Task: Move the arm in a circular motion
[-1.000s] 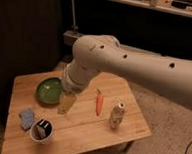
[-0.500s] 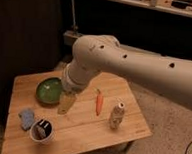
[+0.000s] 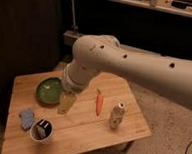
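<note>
Over the table [image 3: 84,138], the arm [image 3: 125,64] reaches in from three o'clock. Its gripper [image 3: 66,102] hangs at the green bowl's [image 3: 47,90] four o'clock, and how far open it is I cannot tell. How much of the circle is done cannot be judged.

The arm [image 3: 140,70] is pretty chunky: smooth off-white, fat rounded segments with a few small dark holes dotted along it. Its lower end carries a flat tan gripper [image 3: 66,103].

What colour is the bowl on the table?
The bowl is green, seen in the camera view; the gripper hangs just beside it.
</note>
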`<act>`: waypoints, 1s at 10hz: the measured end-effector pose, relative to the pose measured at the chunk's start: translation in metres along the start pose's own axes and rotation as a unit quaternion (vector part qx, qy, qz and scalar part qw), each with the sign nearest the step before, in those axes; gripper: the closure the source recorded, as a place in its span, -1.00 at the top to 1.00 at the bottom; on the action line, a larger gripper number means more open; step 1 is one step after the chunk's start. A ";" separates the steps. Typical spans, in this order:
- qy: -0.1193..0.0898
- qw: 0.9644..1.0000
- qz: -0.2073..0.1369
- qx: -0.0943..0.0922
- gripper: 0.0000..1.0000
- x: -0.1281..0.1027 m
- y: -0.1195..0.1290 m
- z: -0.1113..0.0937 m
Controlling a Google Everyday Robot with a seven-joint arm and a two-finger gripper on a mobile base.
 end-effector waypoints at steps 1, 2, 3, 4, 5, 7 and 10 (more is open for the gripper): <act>0.000 1.000 0.000 0.000 0.60 0.000 0.000 0.000; 0.000 1.000 0.000 0.000 0.60 0.000 0.000 0.000; 0.000 1.000 0.000 0.000 0.60 0.000 0.000 0.000; -0.001 1.000 -0.005 0.003 0.60 -0.002 -0.003 -0.001; -0.002 1.000 -0.019 0.001 0.60 -0.007 -0.009 0.002; 0.001 0.999 -0.040 -0.007 0.60 -0.010 -0.034 0.015; 0.015 0.998 -0.054 -0.025 0.60 0.013 -0.095 0.041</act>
